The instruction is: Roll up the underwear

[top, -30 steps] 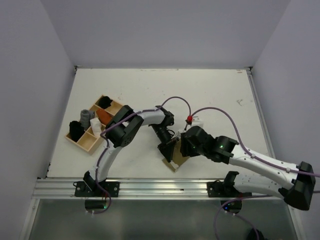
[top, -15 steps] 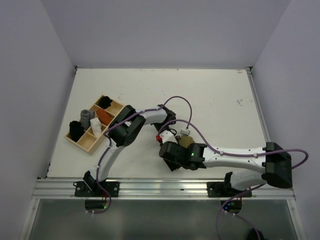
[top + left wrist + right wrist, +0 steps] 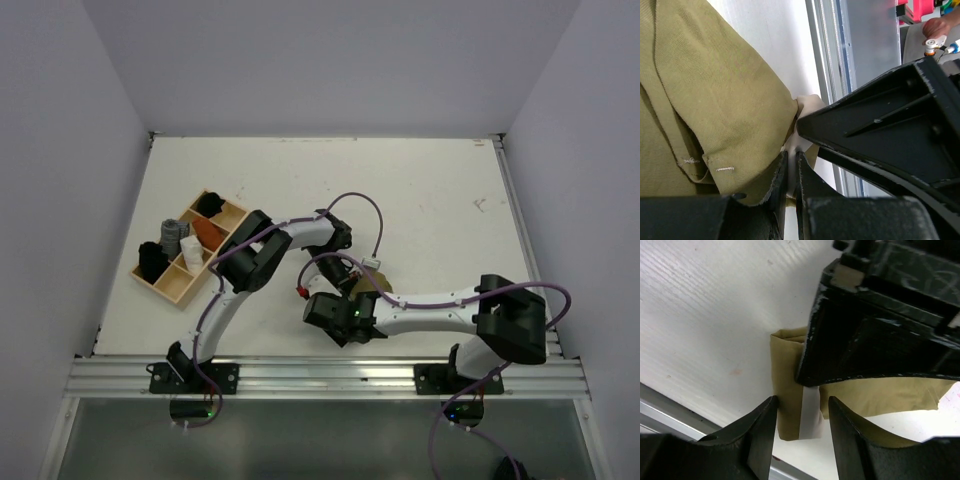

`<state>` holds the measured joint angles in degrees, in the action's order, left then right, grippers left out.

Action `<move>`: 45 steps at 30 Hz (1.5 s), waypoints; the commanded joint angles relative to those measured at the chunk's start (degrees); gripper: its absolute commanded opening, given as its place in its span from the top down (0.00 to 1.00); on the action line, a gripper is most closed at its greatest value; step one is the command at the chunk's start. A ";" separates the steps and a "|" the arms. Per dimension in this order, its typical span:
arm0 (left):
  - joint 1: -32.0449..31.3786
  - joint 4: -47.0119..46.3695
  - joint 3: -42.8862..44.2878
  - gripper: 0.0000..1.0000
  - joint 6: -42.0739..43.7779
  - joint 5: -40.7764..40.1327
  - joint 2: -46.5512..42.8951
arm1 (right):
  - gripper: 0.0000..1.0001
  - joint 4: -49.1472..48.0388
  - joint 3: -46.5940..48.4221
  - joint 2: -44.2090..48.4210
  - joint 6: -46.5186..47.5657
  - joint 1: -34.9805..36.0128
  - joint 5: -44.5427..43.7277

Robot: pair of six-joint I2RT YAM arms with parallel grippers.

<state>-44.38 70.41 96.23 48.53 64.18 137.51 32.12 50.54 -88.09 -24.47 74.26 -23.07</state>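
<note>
Some change in the last second: the right arm was already in from the right side and has folded its elbow further, so its wrist now sits low and near the middle, right against the left arm's tip. The left arm has barely budged.

The left fingers [image 3: 805, 186] are pinched down to a narrow slit on an edge of the underwear [image 3: 725, 90], a small soft olive-khaki cloth garment with a paler cream side peeking out just past the fold. The right fingers [image 3: 759, 442] are partly open and hold nothing. The folded end of the underwear [image 3: 786, 385] lies between the 2 of them, cream strip showing. I can't tell whether they touch it yet.

The bit that matters: that folded end runs roughly in line with the right fingers' reach, straight ahead of them, while the rest of the cloth trails off sideways under the left arm's black wrist. So I'd say the right arm is the nearer one to the free end, with the left acting as the anchor.

From above, the underwear [image 3: 378, 283] is near the front middle of the white worktop [image 3: 430, 190], well apart from the wooden divider tray [image 3: 178, 288] on the left.
</note>
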 commanded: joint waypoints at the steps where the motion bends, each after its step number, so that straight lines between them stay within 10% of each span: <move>1: 0.17 -7.39 0.46 0.88 2.36 -7.32 2.58 | 0.51 -1.88 2.10 -1.64 1.71 0.98 -1.28; 11: 0.52 -8.71 0.19 0.81 -0.62 -4.95 2.41 | 0.55 1.10 3.77 -6.74 1.88 1.33 -4.09; 19: 0.61 -11.88 -5.50 0.66 -7.05 -1.35 -2.58 | 0.84 -1.18 -0.35 -4.20 -0.93 1.24 0.57; 45: 9.39 -11.44 -15.81 0.53 -7.58 -1.52 -16.39 | 0.86 -7.07 -4.14 -4.19 -0.23 -2.19 12.78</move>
<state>-36.67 56.47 78.32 38.81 61.04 121.99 26.44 49.17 -90.67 -24.43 72.29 -15.11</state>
